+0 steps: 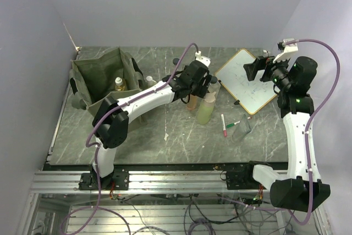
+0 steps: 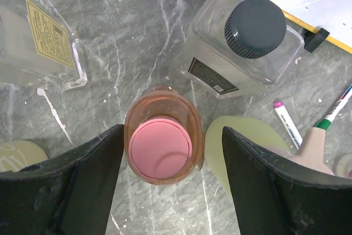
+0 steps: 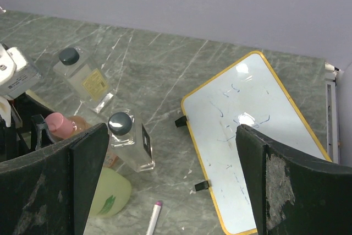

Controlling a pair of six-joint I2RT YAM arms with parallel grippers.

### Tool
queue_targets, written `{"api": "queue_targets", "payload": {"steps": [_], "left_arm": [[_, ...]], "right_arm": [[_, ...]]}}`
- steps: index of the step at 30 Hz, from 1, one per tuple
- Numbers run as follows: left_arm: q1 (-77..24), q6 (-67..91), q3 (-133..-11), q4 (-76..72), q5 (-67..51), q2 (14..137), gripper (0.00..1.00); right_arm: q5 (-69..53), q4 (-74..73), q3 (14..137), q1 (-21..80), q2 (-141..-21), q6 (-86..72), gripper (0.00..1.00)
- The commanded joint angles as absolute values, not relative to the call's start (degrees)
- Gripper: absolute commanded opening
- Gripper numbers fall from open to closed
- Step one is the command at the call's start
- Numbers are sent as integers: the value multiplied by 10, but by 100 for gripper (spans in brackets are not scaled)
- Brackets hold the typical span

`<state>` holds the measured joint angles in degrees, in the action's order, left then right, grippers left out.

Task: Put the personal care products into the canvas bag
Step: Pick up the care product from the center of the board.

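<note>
Six bottles show. One amber bottle point(image 1: 119, 83) stands in the single bag point(image 1: 93, 75) at ten o'clock. Five are on the surface point(image 1: 176, 142):
- two clear ones, a labelled bottle point(image 3: 82, 78) and a black-capped bottle point(image 2: 247, 42)
- one orange bottle point(image 2: 159, 147)
- one green bottle point(image 1: 205, 113)
- one pale bottle point(image 1: 149, 81) by the bag, mostly hidden

Two markers lie at four o'clock, a red marker point(image 1: 223, 124) and a green marker point(image 1: 233, 124). Beside them is one clear shape point(image 1: 243, 129) of unclear kind. One whiteboard point(image 1: 246, 81) lies at two o'clock.
</note>
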<state>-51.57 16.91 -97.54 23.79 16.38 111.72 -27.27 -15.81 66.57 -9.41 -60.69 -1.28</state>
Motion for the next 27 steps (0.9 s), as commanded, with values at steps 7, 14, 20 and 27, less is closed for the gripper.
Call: {"api": "queue_targets", "payload": {"steps": [7,14,20,27], "left_arm": [[-504,161,-952,192,158,1127,77],[-503,147,-951,176,158,1134,76],[-496,149,-951,174,163,1140,78],[-494,142,-944,169,162,1139,71]], "right_arm": [[-281,-151,655,-105,-594,-23,100],[-285,-150,649,-112,-589,-26,100],[-288,-152,647,-117,-586,-28,100],[-290,-143,636,-123,-581,-35,100]]}}
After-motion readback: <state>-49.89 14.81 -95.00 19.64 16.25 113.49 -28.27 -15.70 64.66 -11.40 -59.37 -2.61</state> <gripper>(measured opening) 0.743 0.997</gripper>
